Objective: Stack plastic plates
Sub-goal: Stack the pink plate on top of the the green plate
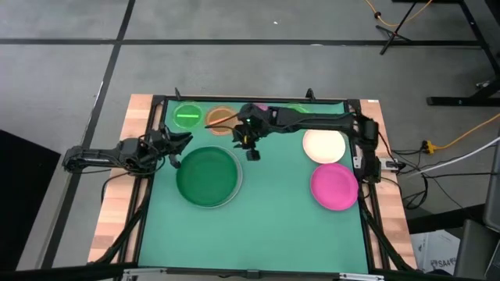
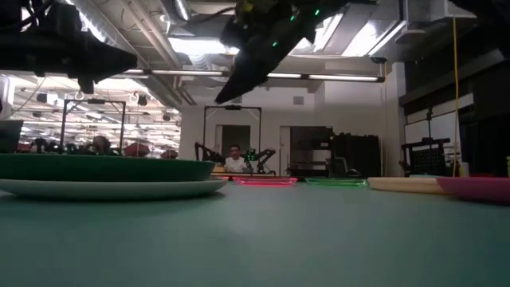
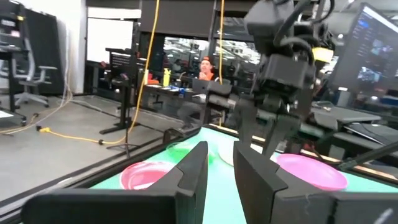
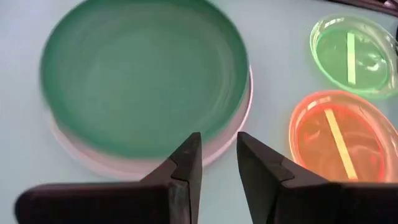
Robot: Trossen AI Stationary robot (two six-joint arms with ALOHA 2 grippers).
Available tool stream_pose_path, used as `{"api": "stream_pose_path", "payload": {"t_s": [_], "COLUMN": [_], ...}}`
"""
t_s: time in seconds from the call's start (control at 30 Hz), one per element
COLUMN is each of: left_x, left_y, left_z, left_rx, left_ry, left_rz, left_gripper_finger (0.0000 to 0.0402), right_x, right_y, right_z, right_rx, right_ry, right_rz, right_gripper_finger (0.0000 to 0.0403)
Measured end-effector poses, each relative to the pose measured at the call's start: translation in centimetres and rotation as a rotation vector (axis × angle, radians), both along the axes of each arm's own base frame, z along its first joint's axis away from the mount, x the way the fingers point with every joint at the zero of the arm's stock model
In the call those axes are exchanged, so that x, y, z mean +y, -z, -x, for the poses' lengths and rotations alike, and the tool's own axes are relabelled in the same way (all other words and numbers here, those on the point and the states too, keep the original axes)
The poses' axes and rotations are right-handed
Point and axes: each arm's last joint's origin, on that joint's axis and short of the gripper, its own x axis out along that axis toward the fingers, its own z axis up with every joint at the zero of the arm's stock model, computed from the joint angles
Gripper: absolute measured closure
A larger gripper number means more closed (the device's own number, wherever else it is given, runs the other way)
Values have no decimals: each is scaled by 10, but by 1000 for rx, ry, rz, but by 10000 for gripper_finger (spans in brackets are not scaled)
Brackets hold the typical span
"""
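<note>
The dark green plate (image 1: 207, 173) lies inside the large white plate (image 1: 232, 191) left of the table's middle. The small translucent green plate (image 1: 187, 115) and orange plate (image 1: 221, 119) sit near the far edge. The cream plate (image 1: 324, 146) and magenta plate (image 1: 334, 186) lie on the right. My right gripper (image 1: 251, 152) hovers open and empty by the dark green plate's (image 4: 146, 74) far right rim; the white plate's rim (image 4: 230, 140) shows beneath. My left gripper (image 1: 181, 140) is open and empty, just left of the stack's far side. A pink small plate (image 3: 146, 174) and another green one (image 3: 186, 150) lie behind the right arm.
A black frame (image 1: 258, 99) borders the green mat. The right arm (image 1: 312, 121) spans the far part of the table from the right, above the small plates. The mat in front of the plates, toward the near edge (image 1: 258, 234), holds nothing. A person (image 2: 234, 162) sits in the room beyond.
</note>
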Motion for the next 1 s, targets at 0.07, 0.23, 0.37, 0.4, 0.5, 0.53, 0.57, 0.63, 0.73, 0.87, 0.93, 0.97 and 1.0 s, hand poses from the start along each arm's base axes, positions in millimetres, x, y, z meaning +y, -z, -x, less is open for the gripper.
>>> {"api": "stream_pose_path", "payload": {"t_s": [0.07, 0.23, 0.37, 0.4, 0.5, 0.53, 0.57, 0.63, 0.73, 0.87, 0.93, 0.97, 1.0], "left_x": [0, -1, -1, -1, -1, -1, -1, -1, -1, -1, -1, -1, -1], "left_y": [0, 0, 1, 2, 2, 3, 3, 4, 4, 5, 4, 5, 5], "left_z": [0, 0, -1, -1, -1, -1, -1, -1, -1, -1, -1, -1, -1], "left_rx": [1, 4, 11, 16, 26, 30, 34, 40, 47, 50, 49, 49, 49], "left_ry": [12, 23, 23, 23, 23, 23, 23, 23, 23, 23, 23, 23, 24], "left_rz": [-2, -4, -3, -3, -2, -2, -2, -2, -2, -2, -2, -2, -2], "left_gripper_finger": [331, 331, 331, 331, 331, 331, 331, 331, 331, 331, 331, 331, 331], "right_x": [3, 21, 44, 51, 72, 79, 86, 101, 123, 150, 161, 166, 170], "right_y": [-11, -39, -55, -59, -66, -67, -68, -69, -73, -78, -83, -85, -88], "right_z": [8, 31, 49, 53, 66, 70, 74, 82, 94, 110, 118, 123, 128], "right_rx": [9, 50, 101, 114, 168, 189, 212, 256, 294, 317, 318, 321, 321], "right_ry": [-1, 6, -17, -22, -26, -28, -32, -45, -79, -168, -208, -224, -232], "right_rz": [13, 68, 106, 118, 150, 153, 153, 158, 170, 178, 178, 179, 179], "right_gripper_finger": [313, 313, 313, 313, 313, 313, 313, 313, 313, 313, 313, 313, 313]}}
